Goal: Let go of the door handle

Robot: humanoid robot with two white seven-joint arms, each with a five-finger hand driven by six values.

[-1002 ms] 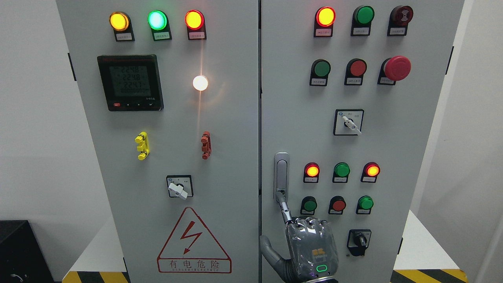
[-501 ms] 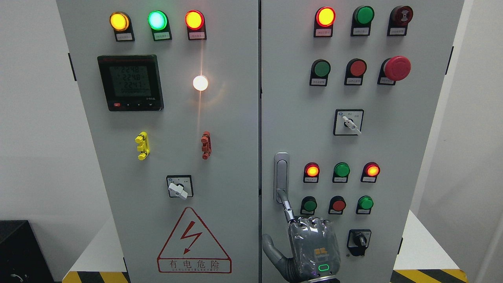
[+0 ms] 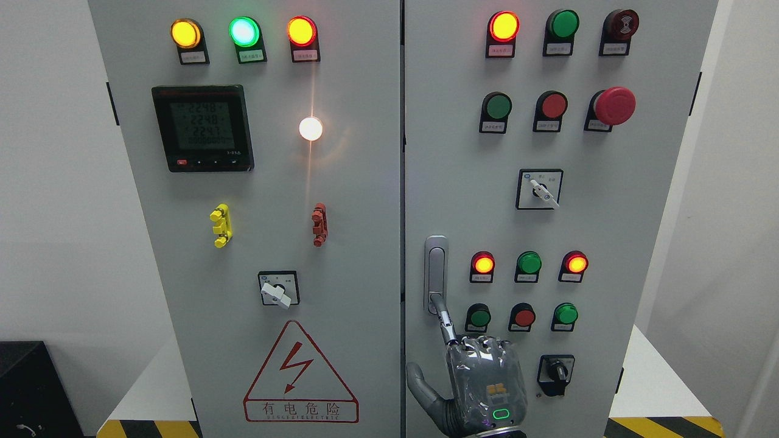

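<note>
Grey steel cabinet door (image 3: 608, 243) carried the door handle (image 3: 436, 274) at seven o'clock; the right robot hand (image 3: 481, 380), curled with its index fingertip (image 3: 439, 304) touching the handle's foot, risked snagging it if withdrawn crookedly

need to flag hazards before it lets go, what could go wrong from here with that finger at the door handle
1. The robot hand has one finger at the bottom of the door handle; it might snag while pulling away.
2. The green button sits close beside that finger, so a sideways drift could press it.
</note>
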